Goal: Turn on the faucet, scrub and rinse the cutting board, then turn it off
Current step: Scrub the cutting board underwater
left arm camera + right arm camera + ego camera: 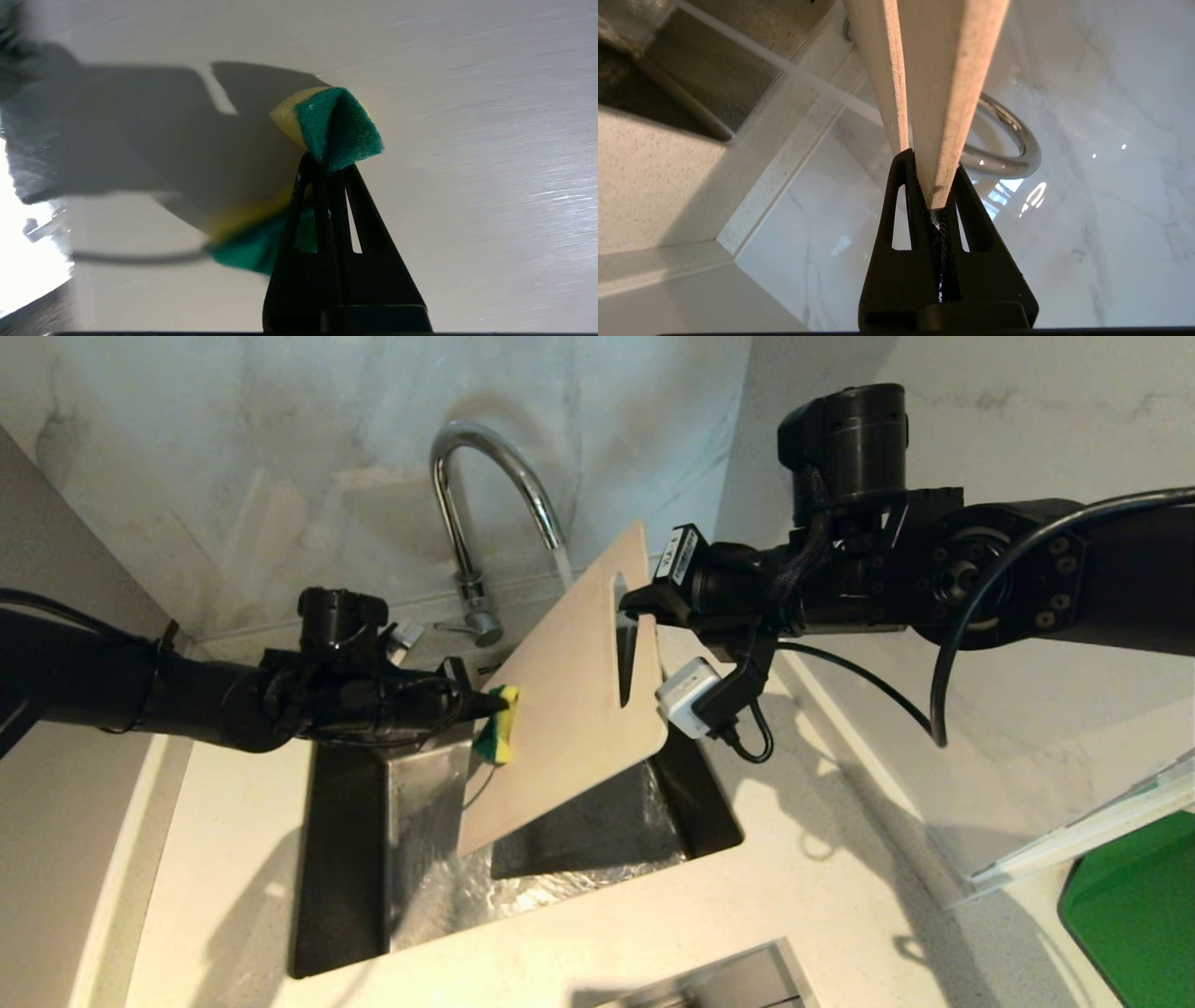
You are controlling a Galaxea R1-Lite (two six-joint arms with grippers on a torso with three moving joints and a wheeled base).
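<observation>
2 tools | L tool (485,703) pinches fuzzy sponge (498,723) | R tool (635,607) pinches flat cutting board (560,709)

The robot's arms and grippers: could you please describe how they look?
Both arms are matte black with cylindrical joints and black cables. The left gripper and right gripper have black tapered fingers with slotted cut-outs. The right wrist carries a small white box and a white label.
</observation>
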